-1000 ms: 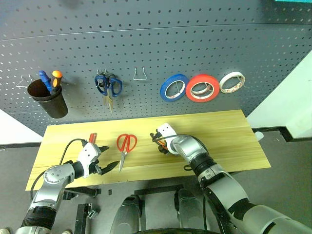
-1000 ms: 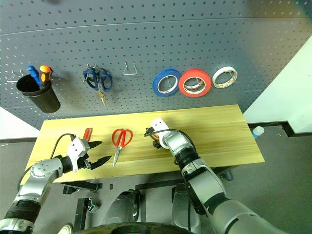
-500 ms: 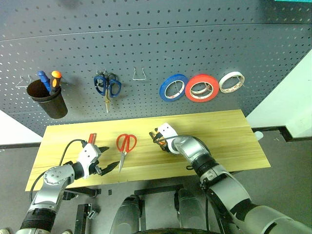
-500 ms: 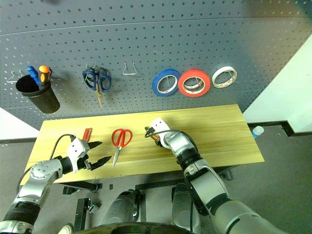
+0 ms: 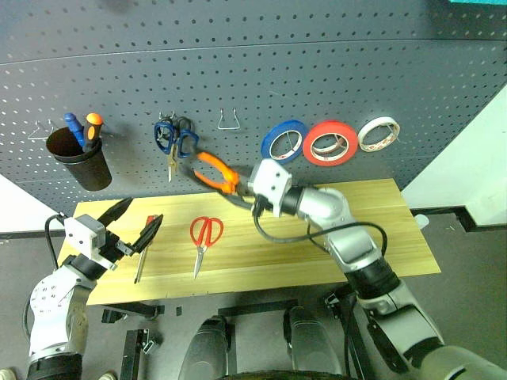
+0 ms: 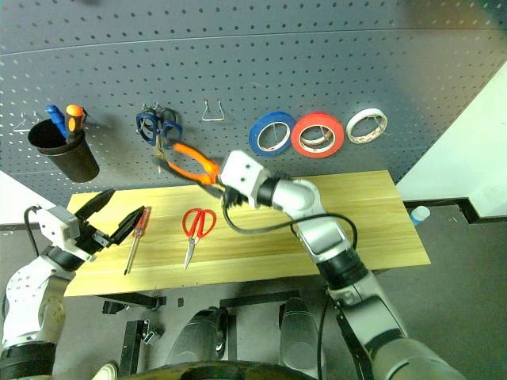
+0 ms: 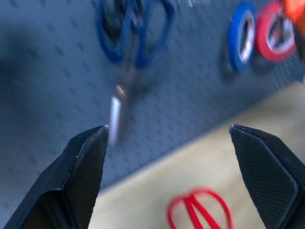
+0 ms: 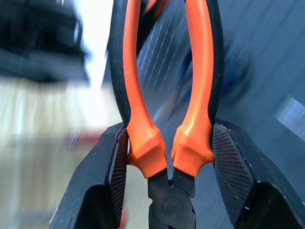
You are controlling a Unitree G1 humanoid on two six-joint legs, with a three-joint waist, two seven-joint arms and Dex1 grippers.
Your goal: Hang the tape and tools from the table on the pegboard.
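We've got the pliers (image 5: pixel 212 172) clamped in the right gripper (image 5: pixel 240 190), up off the table (image 5: pixel 356 214) nr the pegboard (image 5: pixel 317 71); next needs handles over a free hook (image 5: pixel 229 119) (left gripper (image 5: pixel 131 226) spread wide, empty)

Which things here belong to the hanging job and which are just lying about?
Job:
pliers, gripped in the right claw
red scissors
red screwdriver
red tape, on the pegboard

Just there:
blue scissors
blue tape
thin clear roll
black cup of screwdrivers
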